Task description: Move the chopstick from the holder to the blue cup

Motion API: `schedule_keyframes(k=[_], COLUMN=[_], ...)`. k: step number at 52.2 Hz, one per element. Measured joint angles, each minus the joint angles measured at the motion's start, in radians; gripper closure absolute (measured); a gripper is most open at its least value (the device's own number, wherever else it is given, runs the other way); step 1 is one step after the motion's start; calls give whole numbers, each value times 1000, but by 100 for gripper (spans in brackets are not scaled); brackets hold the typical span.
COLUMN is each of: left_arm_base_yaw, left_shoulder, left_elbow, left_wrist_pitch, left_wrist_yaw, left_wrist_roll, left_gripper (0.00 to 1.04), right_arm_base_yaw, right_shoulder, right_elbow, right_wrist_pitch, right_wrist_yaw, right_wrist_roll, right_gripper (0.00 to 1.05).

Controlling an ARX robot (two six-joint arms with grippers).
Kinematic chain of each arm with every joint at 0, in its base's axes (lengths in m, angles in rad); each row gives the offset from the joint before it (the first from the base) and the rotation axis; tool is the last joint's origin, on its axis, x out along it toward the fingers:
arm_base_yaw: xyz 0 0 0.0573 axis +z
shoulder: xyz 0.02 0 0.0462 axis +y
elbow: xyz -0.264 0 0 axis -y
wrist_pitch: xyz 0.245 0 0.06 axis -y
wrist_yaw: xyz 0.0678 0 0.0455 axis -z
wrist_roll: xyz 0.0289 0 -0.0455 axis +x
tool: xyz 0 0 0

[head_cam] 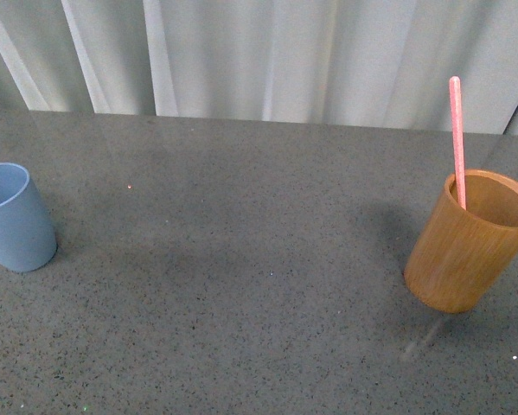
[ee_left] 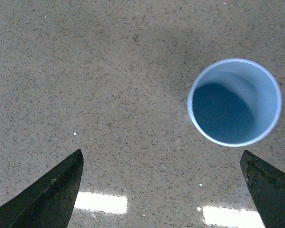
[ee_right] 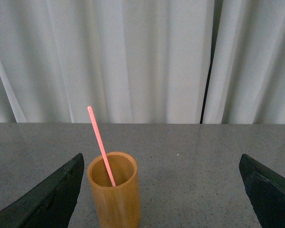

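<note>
Pink chopstick point(ee_right: 100, 142) leans on the holder point(ee_right: 114, 199) rim, ahead of my right hand point(ee_right: 160, 160), spread to take it. My left hand point(ee_left: 162, 156), also spread, hangs above the cup point(ee_left: 234, 102).

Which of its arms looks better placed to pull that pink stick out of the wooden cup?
Probably the right. Its open right gripper faces the holder, with the chopstick standing inside, on the robot's right side. The left gripper hangs open above the blue cup, across the table.
</note>
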Motion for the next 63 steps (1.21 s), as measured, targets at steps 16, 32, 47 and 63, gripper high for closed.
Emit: schedule_keyframes(k=[16, 32, 47, 63], left_arm_base_yaw=[-10, -38, -59, -58], left_shoulder=[152, 224, 275, 366], left_elbow=[95, 111, 109, 126], left_wrist_pitch=[8, 40, 75, 99], left_wrist_yaw=[-48, -72, -91, -134], left_wrist_roll=[-11, -37, -65, -93], left_gripper=[7, 7, 7, 7], right_arm_base_yaw=[0, 0, 0, 0], right_shoulder=[0, 0, 0, 0], right_elbow=[0, 0, 0, 0], right_wrist_pitch=[0, 0, 0, 0], right_wrist_yaw=[0, 0, 0, 0], right_wrist_roll=[0, 0, 0, 0], right_gripper=[10, 10, 10, 10])
